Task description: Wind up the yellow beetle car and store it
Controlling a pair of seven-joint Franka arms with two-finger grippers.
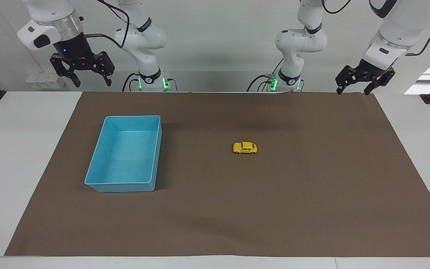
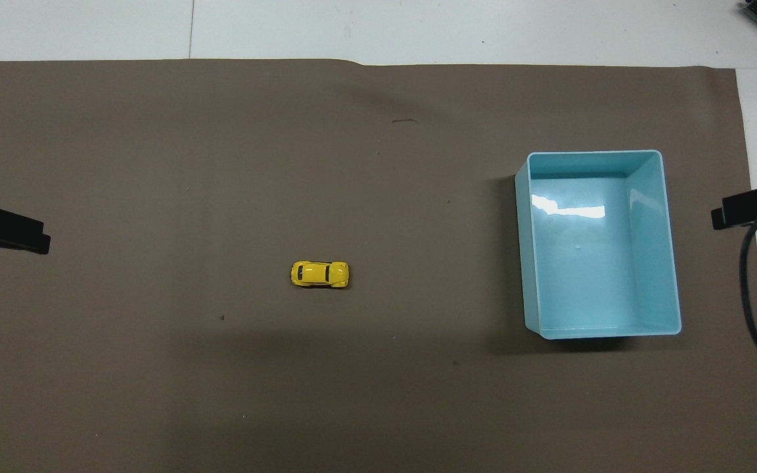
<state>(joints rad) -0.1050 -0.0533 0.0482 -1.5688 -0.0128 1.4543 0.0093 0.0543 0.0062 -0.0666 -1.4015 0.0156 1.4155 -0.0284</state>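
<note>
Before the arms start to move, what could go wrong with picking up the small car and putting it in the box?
The yellow car is tiny and stands on its wheels on the brown mat, so a gripper touching it off-centre may roll it away. The blue box lies toward the right arm's end; the left gripper, if it picks, faces a long carry, perhaps a handover.

Overhead, the left hand (image 2: 4, 231) (mostly) lies cut off at the edge.

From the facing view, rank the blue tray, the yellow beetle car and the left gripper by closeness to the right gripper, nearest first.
The right gripper hangs open over the right arm's end of the table.
1. blue tray: on the brown mat at that same end.
2. yellow beetle car: on the mat near its middle.
3. left gripper: open, over the left arm's end.
</note>
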